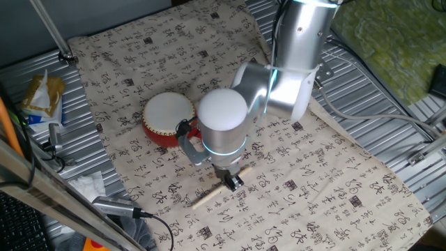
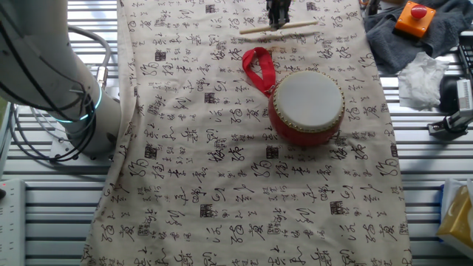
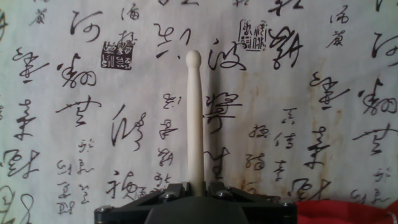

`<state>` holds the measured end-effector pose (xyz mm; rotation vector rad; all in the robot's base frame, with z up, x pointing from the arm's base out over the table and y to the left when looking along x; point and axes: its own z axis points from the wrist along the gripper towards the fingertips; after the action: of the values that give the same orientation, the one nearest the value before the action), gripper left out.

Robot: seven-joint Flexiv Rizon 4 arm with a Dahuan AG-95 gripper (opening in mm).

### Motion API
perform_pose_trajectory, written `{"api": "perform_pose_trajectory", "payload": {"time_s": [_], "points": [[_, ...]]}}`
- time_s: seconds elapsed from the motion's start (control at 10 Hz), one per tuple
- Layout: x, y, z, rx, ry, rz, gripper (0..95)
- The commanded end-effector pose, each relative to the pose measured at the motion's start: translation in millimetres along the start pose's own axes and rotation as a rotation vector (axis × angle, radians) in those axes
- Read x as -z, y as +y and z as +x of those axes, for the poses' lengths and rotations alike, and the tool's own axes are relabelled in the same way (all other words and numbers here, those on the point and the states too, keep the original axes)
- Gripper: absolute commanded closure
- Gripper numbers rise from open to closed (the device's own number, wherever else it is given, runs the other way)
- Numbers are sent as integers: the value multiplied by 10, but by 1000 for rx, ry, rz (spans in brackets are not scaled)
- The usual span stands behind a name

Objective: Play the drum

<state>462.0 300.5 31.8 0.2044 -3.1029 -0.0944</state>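
The drum (image 1: 168, 118) has a red body and a white head and stands on the printed cloth; it also shows in the other fixed view (image 2: 307, 103) with its red ribbon loop (image 2: 257, 68) lying beside it. The thin pale wooden stick (image 3: 195, 118) lies on or just over the cloth, apart from the drum. My gripper (image 1: 232, 181) is down at the stick's middle, also seen in the other fixed view (image 2: 278, 18). In the hand view my gripper (image 3: 196, 186) is shut on the stick, one finger on each side. A red patch, probably the ribbon (image 3: 348, 211), shows at the bottom right.
The cloth (image 1: 327, 174) covers a ribbed metal table. An orange box with a red button (image 2: 414, 16) and white tissue (image 2: 425, 77) lie on grey fabric at one edge. A pack of tissues and cables (image 1: 118, 207) lie at the table's side.
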Motion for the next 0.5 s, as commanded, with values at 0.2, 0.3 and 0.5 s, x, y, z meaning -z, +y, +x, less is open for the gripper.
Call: {"api": "perform_pose_trajectory", "payload": {"time_s": [0.2,0.3,0.5], "points": [[-106,32,-1,5,-3,0,950],[-155,33,-2,17,-10,-3,760],[-186,24,-3,40,-23,-26,380]]}}
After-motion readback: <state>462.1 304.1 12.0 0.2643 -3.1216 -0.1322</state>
